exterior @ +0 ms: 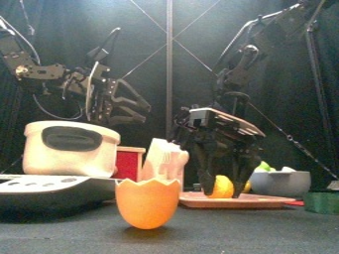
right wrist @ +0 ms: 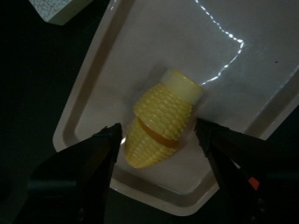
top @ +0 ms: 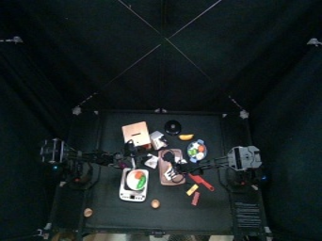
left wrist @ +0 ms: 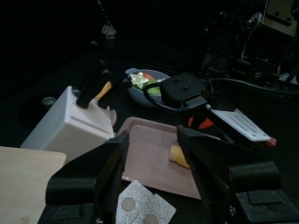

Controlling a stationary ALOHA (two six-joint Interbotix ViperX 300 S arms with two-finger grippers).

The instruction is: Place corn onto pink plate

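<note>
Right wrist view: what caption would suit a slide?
Open right gripper poised over the yellow corn lying on the pink plate.

**Count of things on the tabletop**

One yellow ridged corn cob (right wrist: 162, 131) lies on one flat pinkish rectangular plate (right wrist: 111, 96). Two orange eggshell-shaped cups (exterior: 147, 202), one grey bowl (exterior: 281, 182), one white boxy toaster-like block (exterior: 70, 147), one white tray (top: 130, 193) and one orange wedge (exterior: 223, 187) show. Two black arms are present.
</note>
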